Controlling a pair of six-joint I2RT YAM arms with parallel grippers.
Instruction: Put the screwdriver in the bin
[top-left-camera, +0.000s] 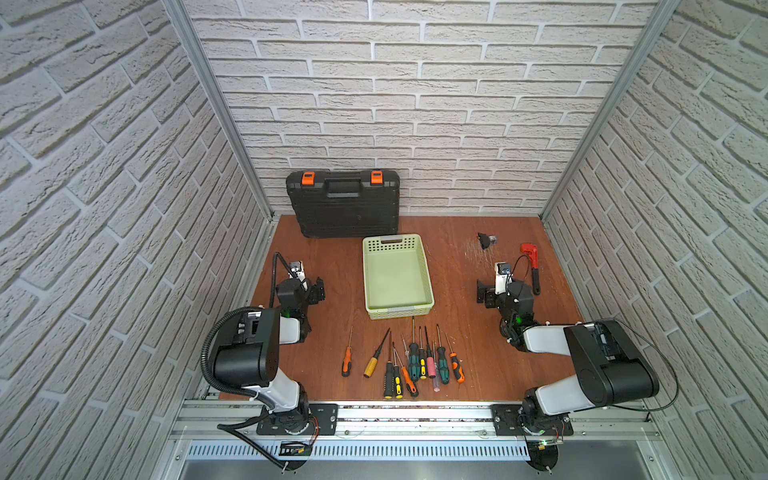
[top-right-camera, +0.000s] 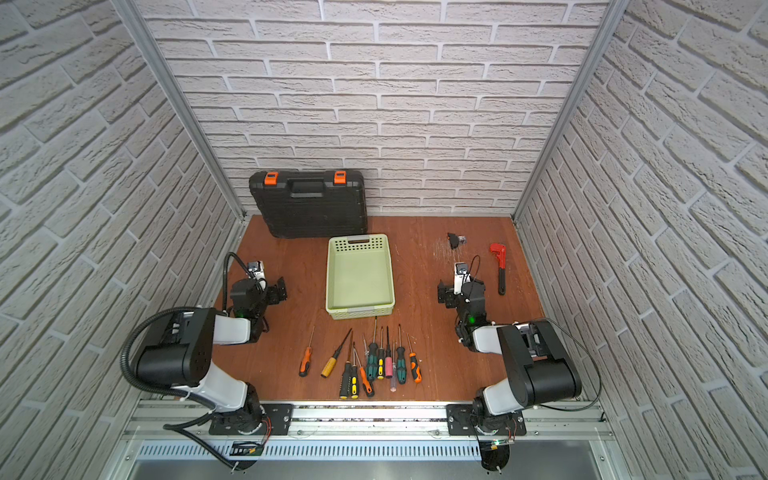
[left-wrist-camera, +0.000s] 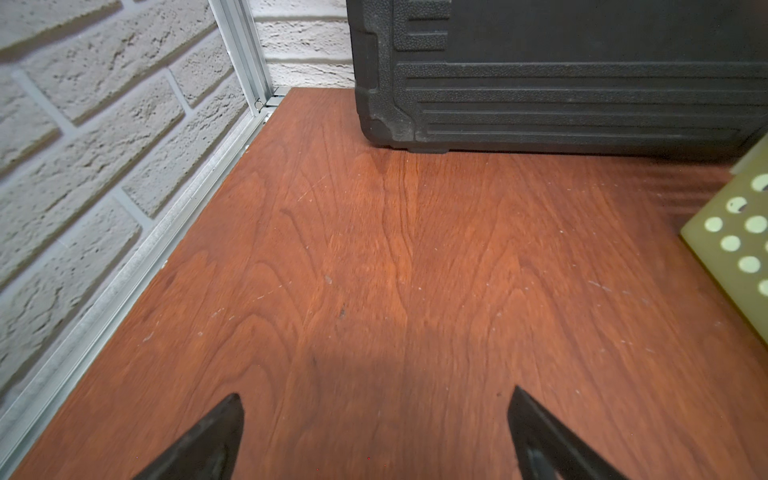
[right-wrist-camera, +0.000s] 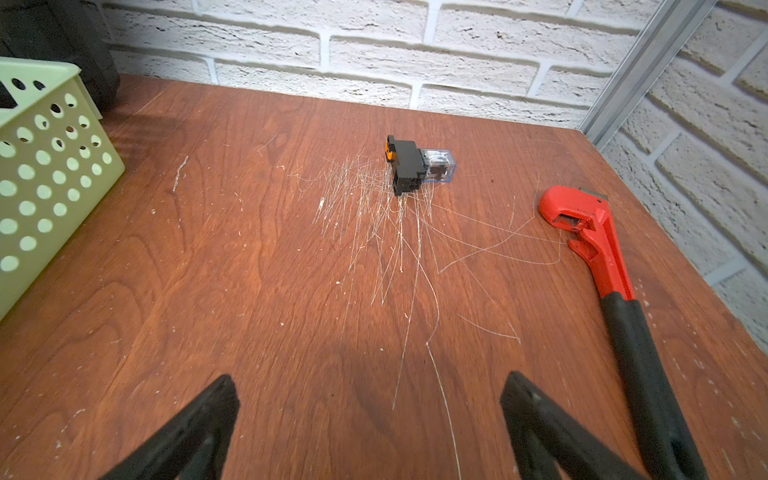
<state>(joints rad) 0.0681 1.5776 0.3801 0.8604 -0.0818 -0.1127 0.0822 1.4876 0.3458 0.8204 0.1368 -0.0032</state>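
The left gripper (left-wrist-camera: 376, 395) hangs over bare table (left-wrist-camera: 374, 249) with its jaws spread wide, holding and touching nothing. The right gripper (right-wrist-camera: 370, 378) is likewise wide apart and empty, above scratched wood. Each waits on its own side of the bin (top-left-camera: 397, 278), which sits between them, probably so either arm can reach it, and is empty. The screwdrivers (top-left-camera: 415, 361) lie in a loose row just in front of the bin's near wall, shafts towards it and handles towards the arm bases. The middle ones crowd together, while the orange-handled screwdriver (top-left-camera: 346, 361) lies apart at the left end, seemingly the easier pick. The black tool case (top-left-camera: 345, 203) stands against the back wall, and the red wrench (right-wrist-camera: 598, 249) and a small black part (right-wrist-camera: 409, 166) lie to the right, outside the job
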